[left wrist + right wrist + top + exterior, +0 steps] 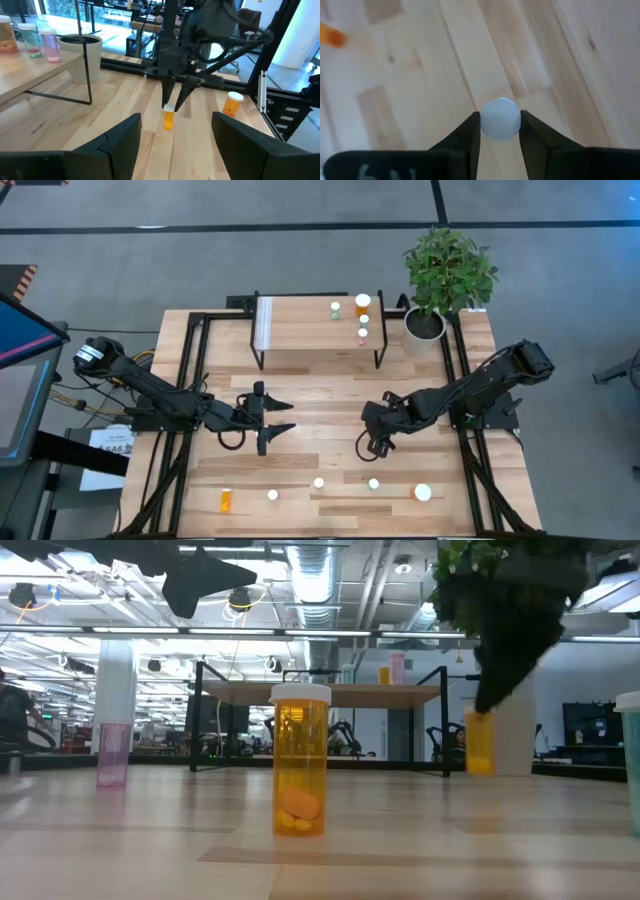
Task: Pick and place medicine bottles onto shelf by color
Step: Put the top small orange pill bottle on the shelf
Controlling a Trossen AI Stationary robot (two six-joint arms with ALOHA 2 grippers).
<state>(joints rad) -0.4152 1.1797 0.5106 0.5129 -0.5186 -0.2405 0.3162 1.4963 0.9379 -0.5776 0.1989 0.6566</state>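
Grey floor, ceiling strip lights, exposed ducts

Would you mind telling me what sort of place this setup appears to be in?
Probably an open robotics lab or workshop: exposed ceiling ducts, more robot arms at a bench behind, and the shelf on a black-framed wooden table.

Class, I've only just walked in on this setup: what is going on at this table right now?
Two robot arms are sorting medicine bottles onto a small shelf. The right gripper points down with its fingers on either side of a white-capped orange bottle at mid-table. The left gripper waits open nearby, empty. Four bottles already stand on the shelf near the plant; five more remain along the table's near edge.
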